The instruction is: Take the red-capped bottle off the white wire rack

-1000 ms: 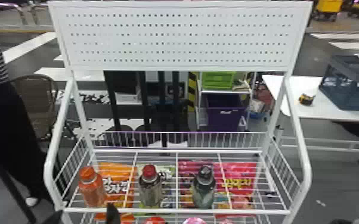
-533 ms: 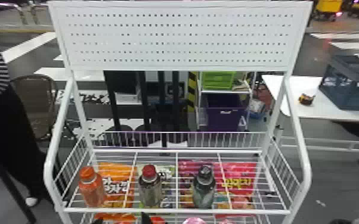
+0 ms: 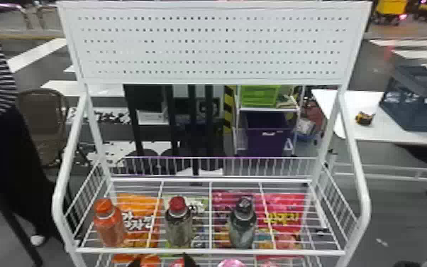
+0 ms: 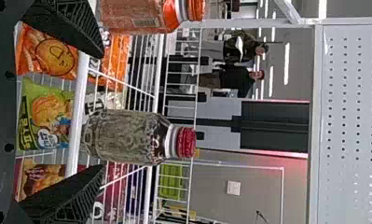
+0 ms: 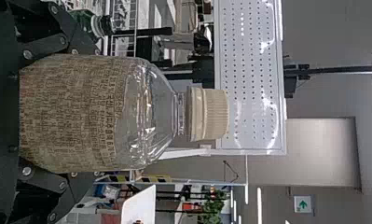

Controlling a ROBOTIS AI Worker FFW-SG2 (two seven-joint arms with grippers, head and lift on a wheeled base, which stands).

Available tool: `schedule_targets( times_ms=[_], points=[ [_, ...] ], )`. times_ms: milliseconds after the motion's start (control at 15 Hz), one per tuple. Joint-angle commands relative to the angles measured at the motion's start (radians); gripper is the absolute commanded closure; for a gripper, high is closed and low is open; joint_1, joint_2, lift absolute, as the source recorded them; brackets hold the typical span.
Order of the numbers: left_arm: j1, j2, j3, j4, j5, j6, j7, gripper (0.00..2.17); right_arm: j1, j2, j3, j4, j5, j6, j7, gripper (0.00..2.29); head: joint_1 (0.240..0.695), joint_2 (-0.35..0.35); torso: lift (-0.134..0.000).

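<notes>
Red-capped see-through bottle [image 3: 179,227] not taken off yet, upright on the white wire rack [image 3: 209,251], head view's lower middle.
Lined up, seemingly; grip and lift still needed. Black left gripper [image 4: 102,111] is spread wide, nothing held; beige-capped clear bottle [image 5: 151,112] is clasped by the right gripper [image 5: 93,112].
</notes>
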Motion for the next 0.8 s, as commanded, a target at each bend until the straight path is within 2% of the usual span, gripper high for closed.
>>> schedule_targets(
  times_ms=[0, 267, 733],
  points=[
    [-0.038, -0.019, -0.006, 0.072, 0.0, -0.036, -0.005, 0.04, 0.002, 0.0, -0.001, -0.006, 0.004, 0.0, 0.0, 0.84, 0.499, 0.0, 0.0],
    [-0.124, -0.047, -0.036, 0.193, 0.0, -0.1, -0.002, 0.07, 0.007, 0.002, -0.001, -0.006, 0.006, 0.0, 0.0, 0.84, 0.499, 0.0, 0.0],
    [-0.245, -0.074, -0.039, 0.282, 0.01, -0.088, -0.007, 0.07, 0.008, 0.002, -0.002, 0.0, 0.004, 0.0, 0.0, 0.84, 0.499, 0.0, 0.0]
  ],
)
